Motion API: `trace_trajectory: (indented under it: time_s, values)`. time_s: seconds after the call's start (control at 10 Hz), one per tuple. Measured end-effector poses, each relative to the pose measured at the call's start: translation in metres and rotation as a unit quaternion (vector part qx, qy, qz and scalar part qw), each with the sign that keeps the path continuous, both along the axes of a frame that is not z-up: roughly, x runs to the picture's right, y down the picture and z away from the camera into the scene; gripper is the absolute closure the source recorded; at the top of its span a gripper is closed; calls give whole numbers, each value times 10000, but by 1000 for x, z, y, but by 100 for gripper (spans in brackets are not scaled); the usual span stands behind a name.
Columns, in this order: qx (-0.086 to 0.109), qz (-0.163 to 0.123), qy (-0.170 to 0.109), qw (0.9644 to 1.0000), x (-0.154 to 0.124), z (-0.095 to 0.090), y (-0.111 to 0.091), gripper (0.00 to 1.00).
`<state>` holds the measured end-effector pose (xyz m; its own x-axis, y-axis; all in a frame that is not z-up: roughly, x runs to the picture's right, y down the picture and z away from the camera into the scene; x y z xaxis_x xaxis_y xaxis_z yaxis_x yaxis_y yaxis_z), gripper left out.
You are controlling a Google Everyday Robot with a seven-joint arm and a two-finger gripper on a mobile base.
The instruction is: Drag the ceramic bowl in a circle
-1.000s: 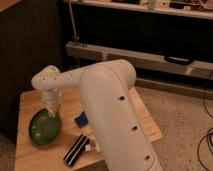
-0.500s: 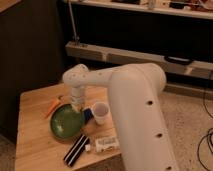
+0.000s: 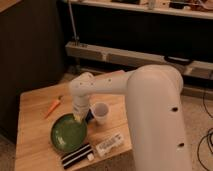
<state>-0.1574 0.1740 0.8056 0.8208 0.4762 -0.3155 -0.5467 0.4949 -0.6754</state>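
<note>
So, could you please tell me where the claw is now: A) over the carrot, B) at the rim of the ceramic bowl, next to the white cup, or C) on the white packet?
B: the claw sits at the rim of the ceramic bowl, on the side facing the white cup.

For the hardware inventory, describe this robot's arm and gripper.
The arm is a thick, smooth white casing with rounded joints and a few small dark dots on its side. The gripper, pale and yellowish, sits at the upper right rim of the ceramic bowl.
</note>
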Motion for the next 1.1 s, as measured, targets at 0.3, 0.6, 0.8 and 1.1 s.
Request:
trace_trajectory:
  time_s: [0.3, 0.6, 0.8, 1.1]
  values:
    - [-8, -330, -561, 9979, -71, -31, 38, 93]
    - [142, -661, -1084, 9918, -171, -50, 48, 93]
    - [250, -677, -1134, 9909, -207, -54, 40, 93]
    - [286, -536, -942, 9937, -208, -38, 18, 93]
